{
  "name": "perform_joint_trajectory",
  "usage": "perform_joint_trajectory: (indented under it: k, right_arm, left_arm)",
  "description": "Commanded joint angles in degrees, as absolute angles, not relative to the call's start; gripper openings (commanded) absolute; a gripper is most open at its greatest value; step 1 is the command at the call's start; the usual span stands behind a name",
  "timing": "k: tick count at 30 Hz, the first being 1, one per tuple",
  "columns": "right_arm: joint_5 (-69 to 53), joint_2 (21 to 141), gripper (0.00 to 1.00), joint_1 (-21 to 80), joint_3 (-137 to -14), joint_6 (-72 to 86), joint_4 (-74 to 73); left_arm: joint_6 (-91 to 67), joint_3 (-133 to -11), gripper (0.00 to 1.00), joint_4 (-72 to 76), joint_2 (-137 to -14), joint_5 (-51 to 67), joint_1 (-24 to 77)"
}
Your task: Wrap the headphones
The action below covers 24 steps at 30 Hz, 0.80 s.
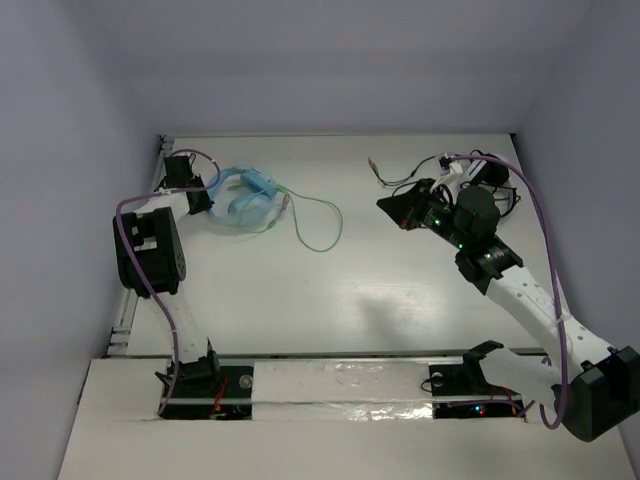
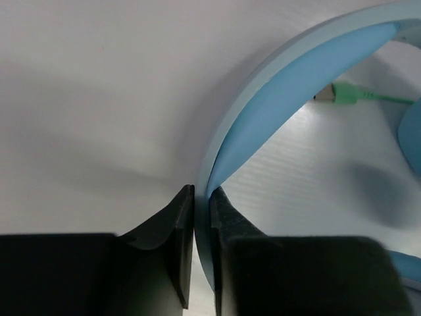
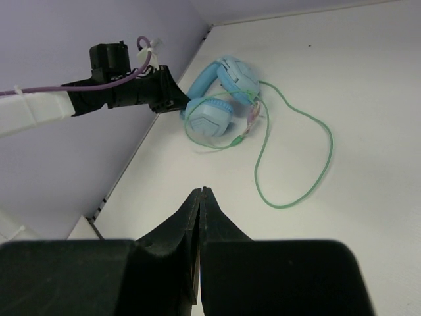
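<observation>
Left side first: the left gripper is opening at the headphones, its two dark fingers on either side of the thin edge of the light blue headband, with the padded inner face of the band arcing up and away from the fingers. The wrist view sits very close in on that spot, and just past the band a pale green plug lies on the white tabletop.

From overhead, the headphones sit at the far left of the tabletop, close to the left wall, with the left arm reaching in from the wall side. The two big oval ear cups lie close together, the band curving up between them toward the corner. Part of the thin green cable is looped loosely over the nearer cup. The rest runs out to the right in one wide, open loop lying flat on the tabletop and curling back toward the cups.

Over to the right arm: the right gripper is closed with its fingers pressed together and nothing between them. It hangs above bare tabletop, well apart from the headphones and aimed roughly their way. It is right of centre in the overhead view. Behind that arm, near the far right corner, a darker headset with its own dark cable is part hidden by the arm.
</observation>
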State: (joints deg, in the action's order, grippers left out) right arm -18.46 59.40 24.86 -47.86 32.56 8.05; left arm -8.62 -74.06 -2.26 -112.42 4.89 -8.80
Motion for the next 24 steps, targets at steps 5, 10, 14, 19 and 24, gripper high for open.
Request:
perform_joint_trajectory:
  k: [5, 10, 14, 19, 24]
  right_arm:
    - [-18.3, 58.0, 0.01, 25.7, -49.4, 31.0, 9.6]
    - [-18.5, 56.9, 0.01, 25.7, -49.0, 31.1, 9.4]
    - [-18.5, 56.9, 0.01, 25.7, -49.0, 31.3, 9.8]
    - [-18.7, 57.7, 0.00, 25.7, -49.2, 31.6, 10.5]
    - [-18.0, 57.9, 0.00, 25.7, -49.2, 31.3, 10.3]
  left_arm:
    - [-13.1, -69.3, 0.43, -5.0, -105.2, 1.3, -7.5]
    - [-12.4, -73.0, 0.53, -6.1, -109.4, 0.9, -7.5]
    - [-12.6, -74.0, 0.52, -6.0, -112.8, 0.8, -6.9]
    - [-12.5, -74.5, 0.47, -5.4, -114.7, -1.8, -5.0]
    - [-12.8, -76.2, 0.02, -4.9, -116.6, -4.5, -3.0]
